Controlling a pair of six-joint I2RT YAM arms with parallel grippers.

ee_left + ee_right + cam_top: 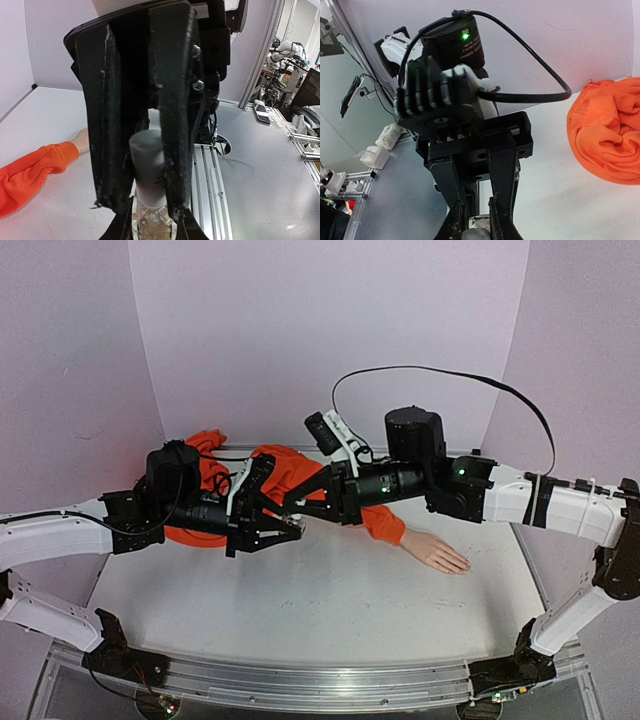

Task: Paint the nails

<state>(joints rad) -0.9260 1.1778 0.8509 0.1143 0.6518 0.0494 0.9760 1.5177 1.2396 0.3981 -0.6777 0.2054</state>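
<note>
Two robot arms reach in from either side and meet tip to tip above the middle of a white table [300, 610], with pale lilac walls behind. The left gripper [152, 231] is clamped on a small clear bottle [152, 224]. In its own wrist view the bottle's glassy shoulder shows, between the two finger ends at the bottom edge. A grey cap [148, 160], a plain matte cylinder, stands on top of the bottle. The right gripper [145, 200] comes at it from the opposite side, and its long, scuffed black fingers [172, 125] are closed against the two sides of the cap. The right wrist view shows the same meeting from the other end, with the cap just visible at the bottom edge between dark fingers. An orange sleeve [300, 470] lies bunched along the back of the table beneath both arms and runs out to the right. The mannequin hand [436, 550] emerges from its cuff and lies flat on the tabletop, pale pinkish-beige, fingers stretched toward the right. The nails [462, 566] are at those fingertips, well to the right of the two grippers and apart from them. They are too small to make out from the overhead camera, so I cannot tell whether any carries colour.
</note>
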